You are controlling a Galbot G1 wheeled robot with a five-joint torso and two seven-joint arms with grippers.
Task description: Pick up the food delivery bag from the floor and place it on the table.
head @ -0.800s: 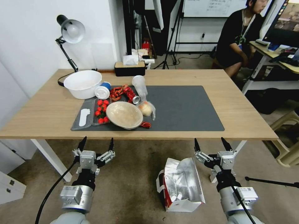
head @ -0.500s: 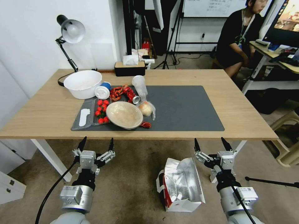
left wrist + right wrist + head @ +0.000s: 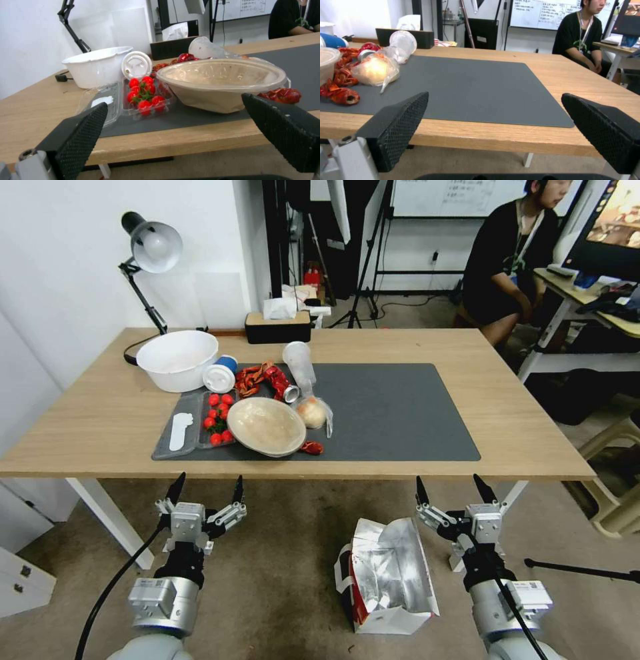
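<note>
Nothing moved: food delivery bag [image 3: 387, 573] just left of spread right end effector [image 3: 452, 488].

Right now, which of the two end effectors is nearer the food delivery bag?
The right end effector, open, just beside the food delivery bag standing on the floor. The left end effector, also open, hangs well across the floor from it.

The right gripper [image 3: 493, 117] has its two black ribbed fingers [image 3: 400, 127] spread wide apart, framing the near edge of the table [image 3: 506, 140]. The dark grey mat [image 3: 470, 87] covers the table's middle. On the mat's far side from a seated person lie a clear plastic bag [image 3: 375, 70], red crayfish shells [image 3: 340, 93] and a toppled clear cup [image 3: 401, 43].
</note>
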